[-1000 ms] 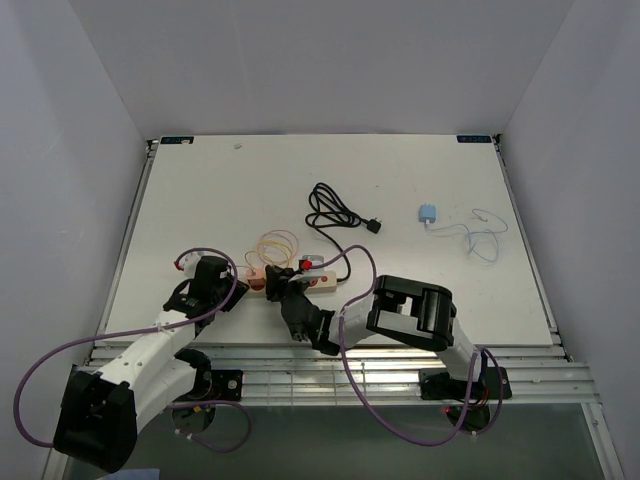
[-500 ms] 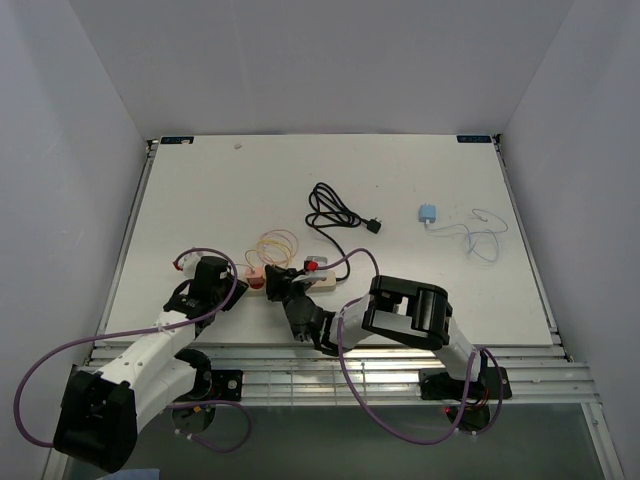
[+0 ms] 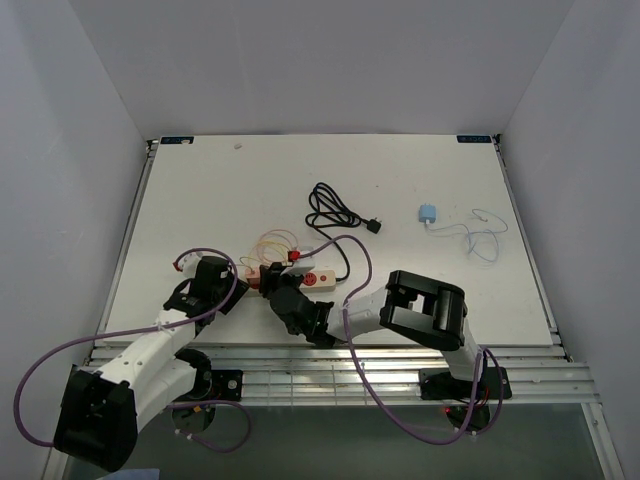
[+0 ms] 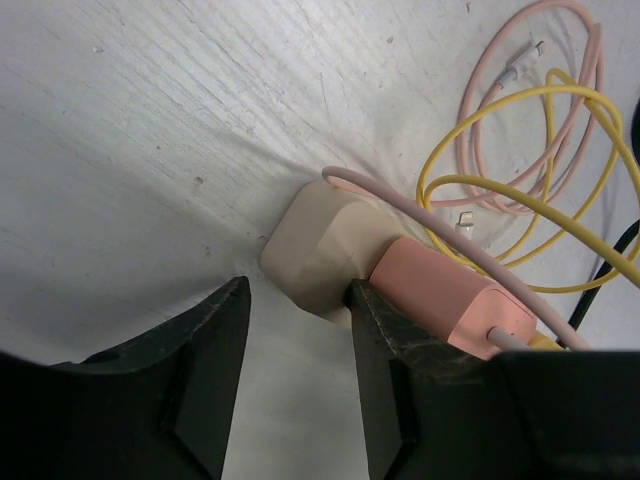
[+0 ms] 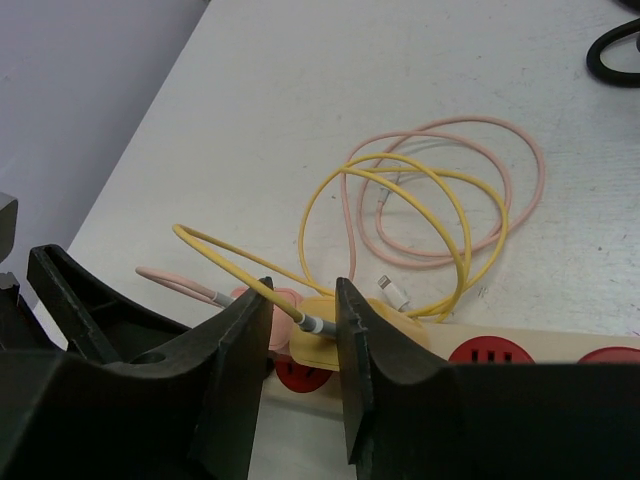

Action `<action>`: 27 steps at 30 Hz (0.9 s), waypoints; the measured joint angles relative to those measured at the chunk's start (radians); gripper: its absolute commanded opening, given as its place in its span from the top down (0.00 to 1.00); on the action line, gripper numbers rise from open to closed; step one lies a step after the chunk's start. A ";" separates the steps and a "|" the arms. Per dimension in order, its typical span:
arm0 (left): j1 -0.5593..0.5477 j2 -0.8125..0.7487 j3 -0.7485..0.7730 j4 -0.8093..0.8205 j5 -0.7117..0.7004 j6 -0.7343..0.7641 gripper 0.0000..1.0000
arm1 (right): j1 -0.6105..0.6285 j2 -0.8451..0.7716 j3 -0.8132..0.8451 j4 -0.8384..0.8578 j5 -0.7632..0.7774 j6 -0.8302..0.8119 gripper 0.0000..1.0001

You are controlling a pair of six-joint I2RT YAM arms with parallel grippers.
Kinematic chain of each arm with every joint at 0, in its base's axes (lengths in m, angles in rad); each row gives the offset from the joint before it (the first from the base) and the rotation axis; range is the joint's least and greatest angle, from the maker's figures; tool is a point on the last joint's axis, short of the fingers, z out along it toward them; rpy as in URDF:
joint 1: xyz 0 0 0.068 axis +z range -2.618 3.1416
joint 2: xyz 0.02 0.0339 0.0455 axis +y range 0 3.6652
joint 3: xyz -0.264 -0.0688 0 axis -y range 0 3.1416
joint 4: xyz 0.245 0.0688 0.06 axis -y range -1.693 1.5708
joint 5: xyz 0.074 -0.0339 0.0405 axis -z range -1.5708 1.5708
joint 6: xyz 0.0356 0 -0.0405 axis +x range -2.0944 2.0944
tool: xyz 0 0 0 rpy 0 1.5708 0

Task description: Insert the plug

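Plug (image 5: 318, 345) sits between right gripper's (image 5: 300, 305) parted jaws.

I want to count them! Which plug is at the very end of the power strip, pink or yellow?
The pink plug. It sits by the rounded end of the beige power strip; the yellow plug is further along.

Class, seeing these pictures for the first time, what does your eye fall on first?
The left arm and right arm meeting over a beige power strip with red sockets, near the front edge of the table, left of centre. Yellow and pink cable loops lie just behind it, with a yellow plug and a pink plug sitting on the strip.
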 measured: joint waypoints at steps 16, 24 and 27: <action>-0.007 -0.137 0.027 -0.259 0.027 0.032 0.28 | 0.021 -0.069 0.141 -0.351 -0.071 -0.166 0.18; -0.005 -0.193 0.073 -0.341 0.037 0.039 0.22 | 0.043 -0.129 0.145 -0.532 -0.140 -0.256 0.06; -0.006 -0.206 0.088 -0.362 0.055 0.042 0.20 | 0.041 -0.154 0.142 -0.578 -0.175 -0.265 0.04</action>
